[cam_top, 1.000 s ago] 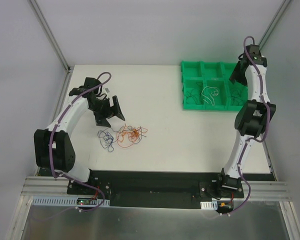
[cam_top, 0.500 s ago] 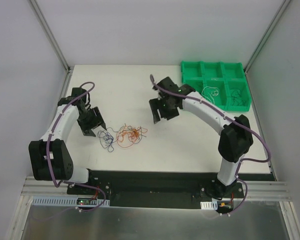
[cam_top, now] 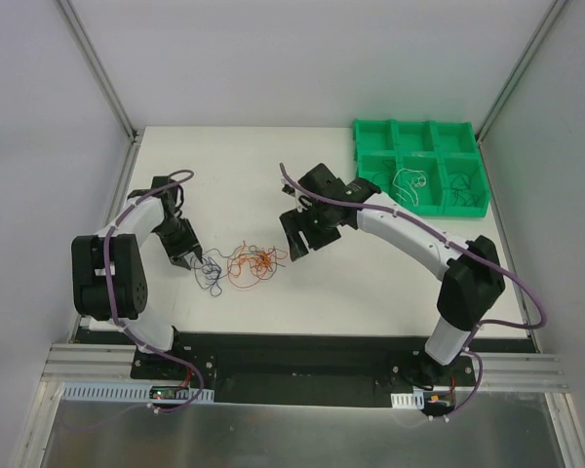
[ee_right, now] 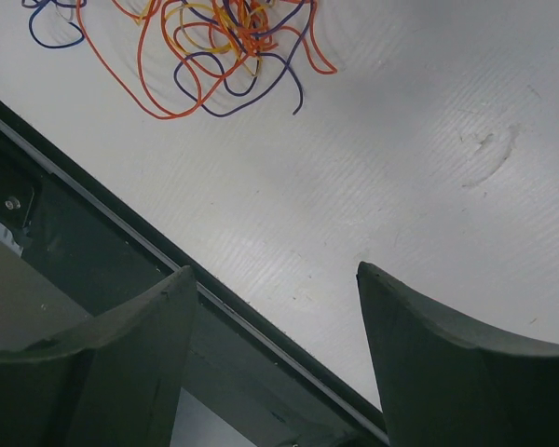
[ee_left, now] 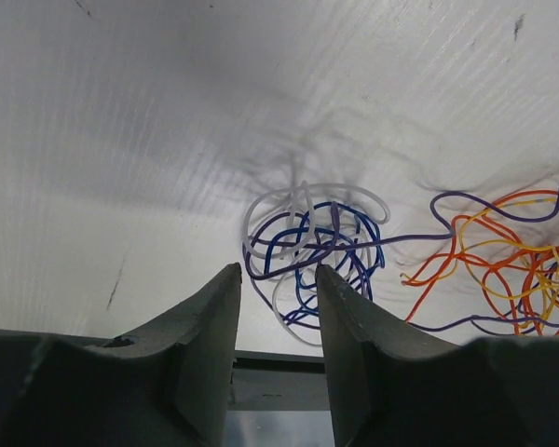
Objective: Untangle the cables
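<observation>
Since the cables (cam_top: 253, 261) lie knotted at centre-left of the overhead view, the left gripper (ee_left: 278, 272), jaws narrowly parted and pinching nothing, could snag several loops together and drag the whole knot; the right gripper (ee_right: 275, 279) hangs spread, empty.

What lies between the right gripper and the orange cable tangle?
Nothing: only bare white table separates the right gripper from the cables, as the right wrist view shows.

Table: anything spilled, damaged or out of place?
Nothing stands out. The cables lie tangled but all on the table; the green tray sits square at the far right corner, a white wire and a black wire inside.
</observation>
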Controlling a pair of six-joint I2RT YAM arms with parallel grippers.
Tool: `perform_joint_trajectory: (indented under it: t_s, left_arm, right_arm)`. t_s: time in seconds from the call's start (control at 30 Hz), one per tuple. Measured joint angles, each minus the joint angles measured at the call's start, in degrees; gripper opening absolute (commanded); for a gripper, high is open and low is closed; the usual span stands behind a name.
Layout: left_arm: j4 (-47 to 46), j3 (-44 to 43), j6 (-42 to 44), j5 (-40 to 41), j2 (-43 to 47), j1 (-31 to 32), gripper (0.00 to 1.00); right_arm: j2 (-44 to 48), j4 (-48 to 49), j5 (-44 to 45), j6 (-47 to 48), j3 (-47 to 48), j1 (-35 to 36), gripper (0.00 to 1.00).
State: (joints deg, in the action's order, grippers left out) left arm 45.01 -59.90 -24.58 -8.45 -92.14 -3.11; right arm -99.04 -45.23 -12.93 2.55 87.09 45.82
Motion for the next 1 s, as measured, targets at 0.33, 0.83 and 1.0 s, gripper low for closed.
perform_joint_trajectory:
  t_s: [0.33, 0.83, 1.0]
  left_arm:
    - [-2.5, -4.0, 0.4, -3.3, 2.4, 2.1, 0.61]
    - [-5.6, -13.3, 14.2, -10.8, -9.2, 8.4, 0.51]
    - [-4.6, -13.4, 17.0, -7.4, -11.1, 11.2, 0.45]
  right_arm:
    - [1.6, -0.1, 0.5, 2.3, -0.5, 0.0, 0.72]
    - [3.6, -1.9, 0.7, 5.7, -0.8, -2.3, 0.72]
    - [5.7, -2.1, 0.7, 5.9, -1.7, -2.8, 0.72]
